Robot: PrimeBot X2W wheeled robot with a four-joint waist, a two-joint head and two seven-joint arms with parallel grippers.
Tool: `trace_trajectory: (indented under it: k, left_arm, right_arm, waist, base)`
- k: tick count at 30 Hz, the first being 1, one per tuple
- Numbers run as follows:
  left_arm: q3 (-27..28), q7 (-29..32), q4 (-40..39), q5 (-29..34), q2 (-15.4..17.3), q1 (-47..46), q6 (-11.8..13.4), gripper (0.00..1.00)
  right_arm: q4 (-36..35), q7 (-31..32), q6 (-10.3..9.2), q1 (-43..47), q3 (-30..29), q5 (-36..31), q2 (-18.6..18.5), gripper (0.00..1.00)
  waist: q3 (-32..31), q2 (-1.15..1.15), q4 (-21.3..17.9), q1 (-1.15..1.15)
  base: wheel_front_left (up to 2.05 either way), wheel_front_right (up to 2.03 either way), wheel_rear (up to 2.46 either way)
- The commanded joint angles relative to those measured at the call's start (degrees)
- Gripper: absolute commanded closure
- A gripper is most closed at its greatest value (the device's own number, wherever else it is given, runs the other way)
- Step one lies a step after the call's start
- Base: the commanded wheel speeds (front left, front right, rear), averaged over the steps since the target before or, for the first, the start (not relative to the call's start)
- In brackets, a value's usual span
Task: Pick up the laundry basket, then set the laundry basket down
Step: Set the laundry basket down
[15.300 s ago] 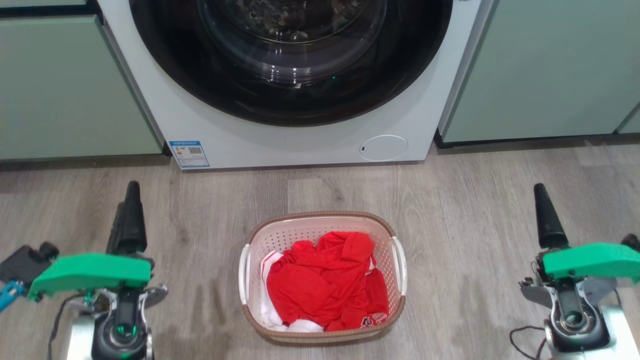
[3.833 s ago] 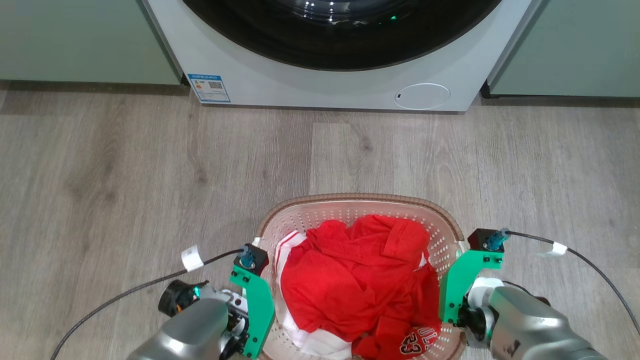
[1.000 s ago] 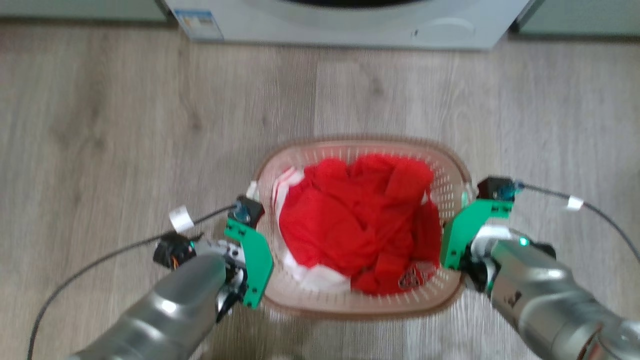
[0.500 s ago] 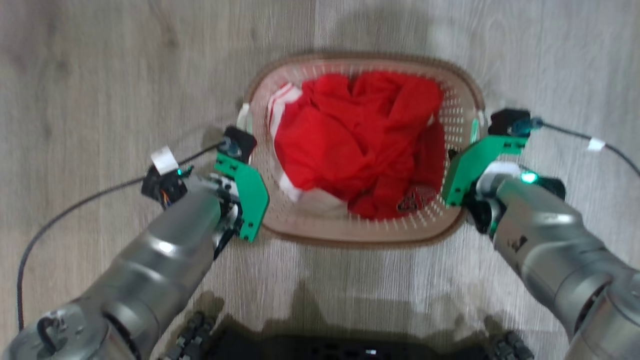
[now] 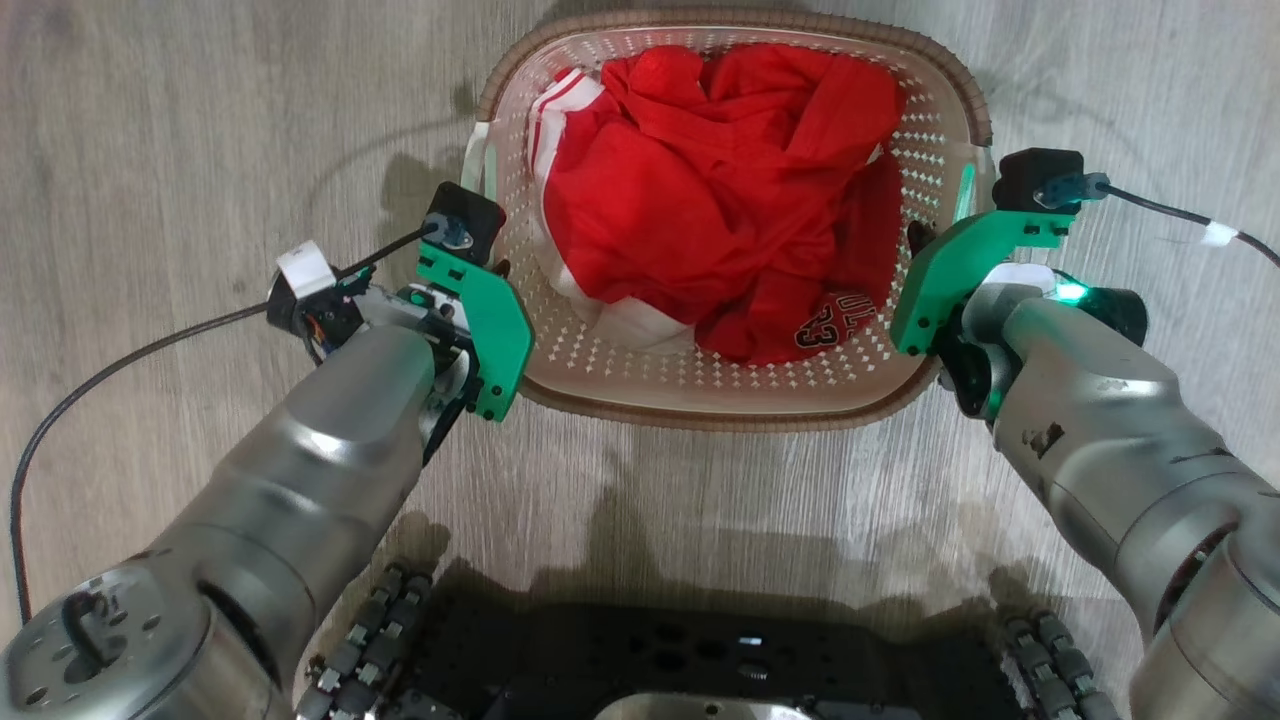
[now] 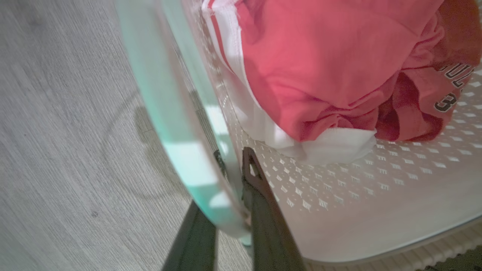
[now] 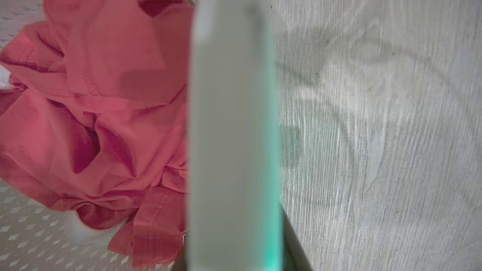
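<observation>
Head view: the laundry basket (image 5: 700,412), rounded cream perforated plastic with a ribbed brown rim, is resting on the grey wood-grain floor (image 5: 150,150) between the left claw (image 5: 492,270) and the right claw (image 5: 922,245), carrying crumpled red clothing (image 5: 720,190). Left wrist view: two dark fingers (image 6: 263,210) are pinching the smooth pale left handle (image 6: 169,124), nearly closed. Right wrist view: the fingers, mostly hidden, are narrowly clamping the broad right handle (image 7: 233,131).

In the right wrist view the right handle (image 7: 233,131) was blurred, and the fingers (image 7: 293,244) of the right gripper (image 7: 233,233) were mostly hidden behind it. 1 finger (image 6: 196,241) of the left gripper (image 6: 233,162) was partly covered by the left handle (image 6: 169,124). The floor of the laundry basket (image 5: 720,405) was largely buried under red clothes (image 5: 720,200).
</observation>
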Motion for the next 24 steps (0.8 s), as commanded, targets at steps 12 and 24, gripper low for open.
trace_trajectory:
  k: [12,24]
  left_arm:
    - [-1.98,-3.36,-2.2,0.75,-0.53,-0.77,1.86,1.0]
    - [-2.42,-2.96,-1.11,0.28,-0.53,-1.09,6.63,0.0]
  right_arm:
    - [-1.25,0.53,0.85,1.76,-2.37,-4.41,2.27,1.0]
    - [-1.25,1.33,0.85,3.0,-6.9,-8.77,2.2,0.0]
  waist:
    - [1.74,0.0,0.44,-0.01]
    - [2.01,0.0,0.53,-0.01]
  base:
    - [0.0,0.0,0.0]
    - [0.0,0.0,0.0]
